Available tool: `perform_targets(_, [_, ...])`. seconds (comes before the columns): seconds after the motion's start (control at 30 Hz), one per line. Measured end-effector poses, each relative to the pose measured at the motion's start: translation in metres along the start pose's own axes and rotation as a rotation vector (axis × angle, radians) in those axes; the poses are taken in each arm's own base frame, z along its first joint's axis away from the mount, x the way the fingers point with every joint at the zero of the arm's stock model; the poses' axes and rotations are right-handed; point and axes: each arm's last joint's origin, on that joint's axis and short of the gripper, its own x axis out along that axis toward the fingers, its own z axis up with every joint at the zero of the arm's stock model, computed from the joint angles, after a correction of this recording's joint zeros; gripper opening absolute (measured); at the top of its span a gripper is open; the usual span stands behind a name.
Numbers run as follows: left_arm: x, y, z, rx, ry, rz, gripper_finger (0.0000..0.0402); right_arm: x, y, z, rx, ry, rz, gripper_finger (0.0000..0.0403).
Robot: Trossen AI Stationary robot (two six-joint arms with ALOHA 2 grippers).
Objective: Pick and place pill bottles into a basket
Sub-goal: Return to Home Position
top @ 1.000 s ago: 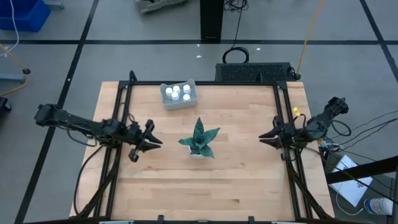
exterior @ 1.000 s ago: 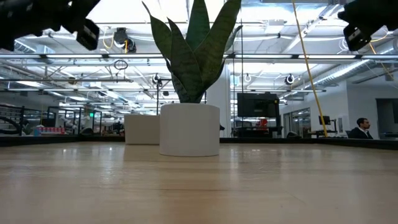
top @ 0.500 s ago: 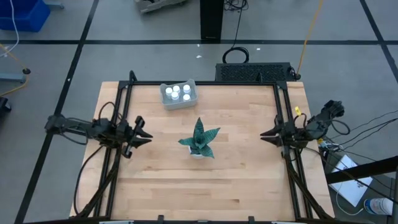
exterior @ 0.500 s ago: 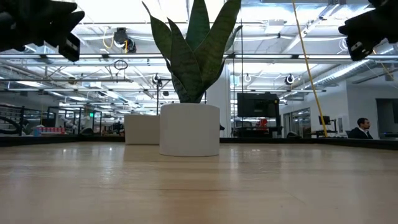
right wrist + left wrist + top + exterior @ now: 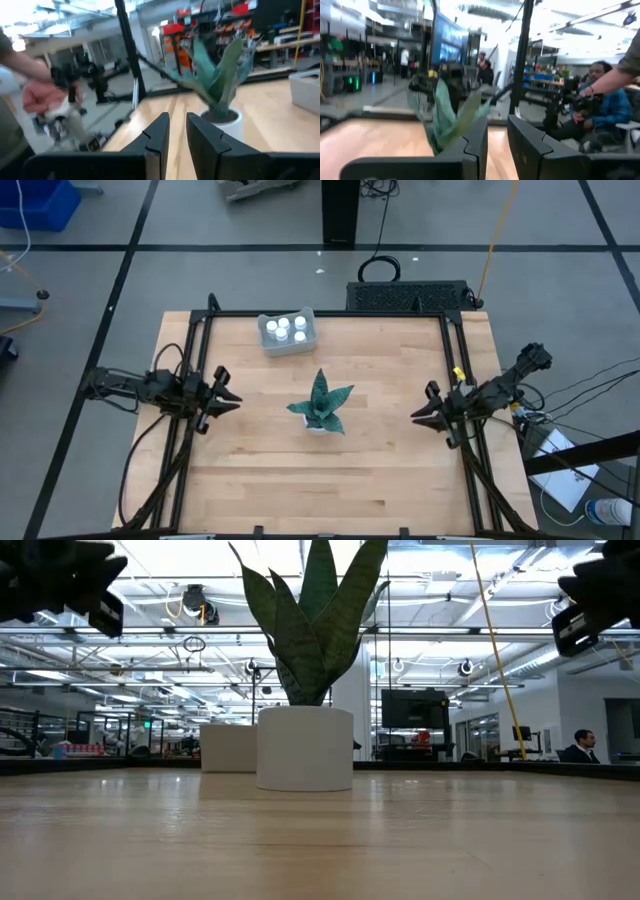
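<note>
The pale grey-blue basket (image 5: 287,334) stands at the table's far side, left of centre, with the five white pill bottles (image 5: 286,329) standing upright inside it. It also shows in the low view (image 5: 228,748) and at the edge of the right wrist view (image 5: 307,90). My left gripper (image 5: 230,398) hovers empty at the table's left, level, pointing at the plant. My right gripper (image 5: 418,417) hovers empty at the table's right, also pointing at the plant. In both wrist views the fingers stand nearly together, with only a narrow slit between them (image 5: 497,145) (image 5: 177,137).
A snake plant in a white pot (image 5: 320,406) stands at the table's middle, between the two grippers (image 5: 305,745). Black frame rails (image 5: 200,350) run along the table's left, right and far sides. People show in the room beyond the table (image 5: 605,100).
My left gripper has drawn back toward the table's left edge, away from the plant. My right gripper has shifted toward the table's near edge and dropped a little. The basket, bottles and plant have stayed put.
</note>
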Motion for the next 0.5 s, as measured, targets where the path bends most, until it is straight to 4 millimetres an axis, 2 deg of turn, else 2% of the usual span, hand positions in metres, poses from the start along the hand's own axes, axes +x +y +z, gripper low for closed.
perform_targets(0.17, [0.000,0.001,-0.005,-0.015,0.052,0.016,0.0079,0.001,-0.001,0.000,-0.043,-0.001,-0.013,0.0059])
perform_targets(0.3, [-0.001,0.003,-0.018,0.043,0.173,0.041,0.0079,0.001,-0.001,0.000,-0.088,0.000,-0.020,0.0059])
perform_targets(0.5, [-0.002,0.006,-0.024,0.108,0.214,0.125,0.0079,0.001,-0.002,0.001,-0.160,-0.007,-0.041,0.0059])
